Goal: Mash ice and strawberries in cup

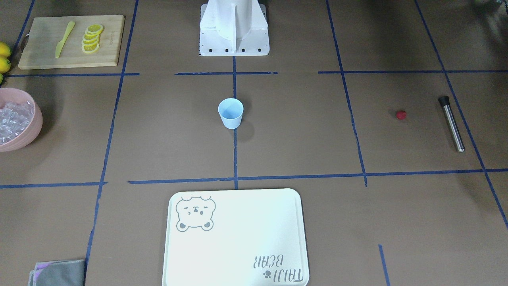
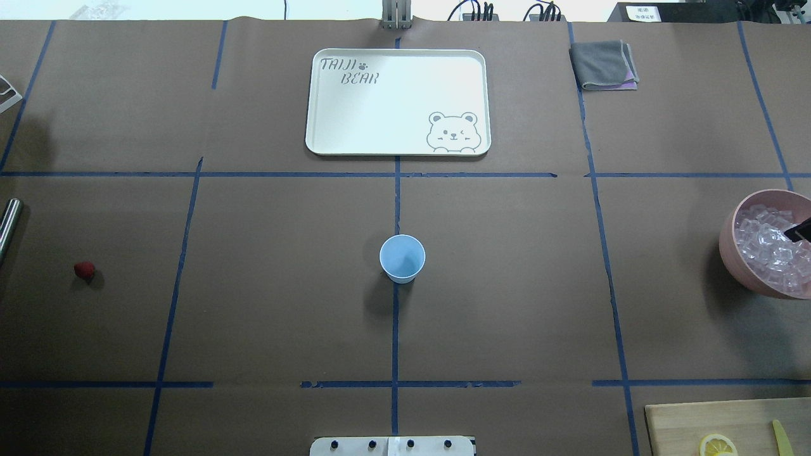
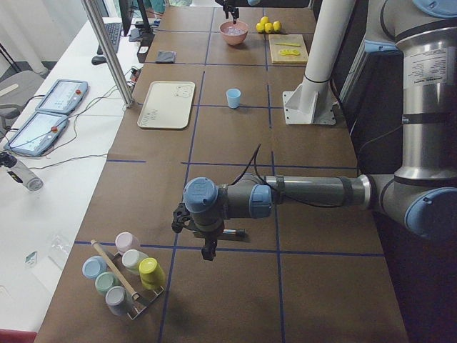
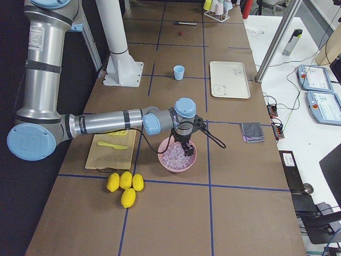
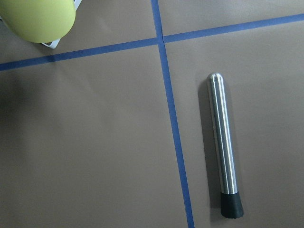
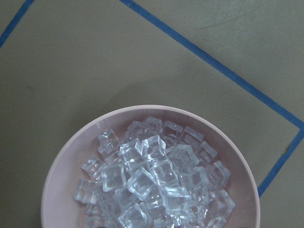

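A: Front view: where is everything set?
B: Cup (image 1: 230, 113) is centred. Berry (image 1: 401, 115) lies at 3 o'clock and ice (image 1: 14, 119) at 9, both well apart from it.
A: Side views: are the pincers parted?
B: Right pair is parted; for the left pair, that cannot be told. Left gripper (image 3: 208, 252) is hung high, right gripper (image 4: 186, 149) above ice.
A: Right wrist view?
B: Ice is judged hard and slick. A cube is best pinched across flat faces.

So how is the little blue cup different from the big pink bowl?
The cup is small and pale blue; the bowl is much wider and pink. The cup is empty, while the bowl is piled with ice. The cup stands in the middle of the table; the bowl sits far off to the robot's right. Both stand upright with open tops.
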Robot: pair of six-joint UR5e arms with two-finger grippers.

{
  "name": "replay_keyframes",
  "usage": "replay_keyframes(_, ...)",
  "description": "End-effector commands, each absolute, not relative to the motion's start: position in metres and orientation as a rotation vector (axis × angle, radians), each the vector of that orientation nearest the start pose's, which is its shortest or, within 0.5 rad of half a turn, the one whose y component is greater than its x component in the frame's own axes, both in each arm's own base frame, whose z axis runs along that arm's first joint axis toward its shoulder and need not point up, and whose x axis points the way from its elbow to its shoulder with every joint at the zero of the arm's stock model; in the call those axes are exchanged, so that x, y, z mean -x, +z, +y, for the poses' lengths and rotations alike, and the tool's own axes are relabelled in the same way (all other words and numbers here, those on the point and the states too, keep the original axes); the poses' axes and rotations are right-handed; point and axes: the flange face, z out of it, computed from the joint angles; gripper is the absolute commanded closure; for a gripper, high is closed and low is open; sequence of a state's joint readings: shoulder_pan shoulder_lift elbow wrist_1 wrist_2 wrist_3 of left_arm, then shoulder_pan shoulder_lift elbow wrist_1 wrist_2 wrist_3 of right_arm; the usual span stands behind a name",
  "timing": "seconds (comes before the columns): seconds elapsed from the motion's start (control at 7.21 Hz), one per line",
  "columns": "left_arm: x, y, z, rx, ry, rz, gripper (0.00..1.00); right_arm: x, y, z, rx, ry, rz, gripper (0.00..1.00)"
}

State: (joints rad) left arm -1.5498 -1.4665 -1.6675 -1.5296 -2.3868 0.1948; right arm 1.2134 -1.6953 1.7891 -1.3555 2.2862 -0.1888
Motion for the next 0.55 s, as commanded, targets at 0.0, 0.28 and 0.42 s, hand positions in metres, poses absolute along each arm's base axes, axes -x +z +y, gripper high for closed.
replay_keyframes(0.0, 0.051, 0.661, -0.445, -0.023, 0.183, 0.818, 0.0, 0.114, 0.59, -0.462, -0.236, -0.648, -0.749, 0.1)
replay_keyframes(0.28, 0.052, 0.662, -0.445, -0.024, 0.182, 0.818, 0.0, 0.126, 0.59, -0.459, -0.23, -0.673, -0.751, 0.16)
replay_keyframes(0.42, 0.051, 0.663, -0.445, -0.022, 0.183, 0.818, 0.0, 0.128, 0.596, -0.459, -0.22, -0.676, -0.738, 0.19)
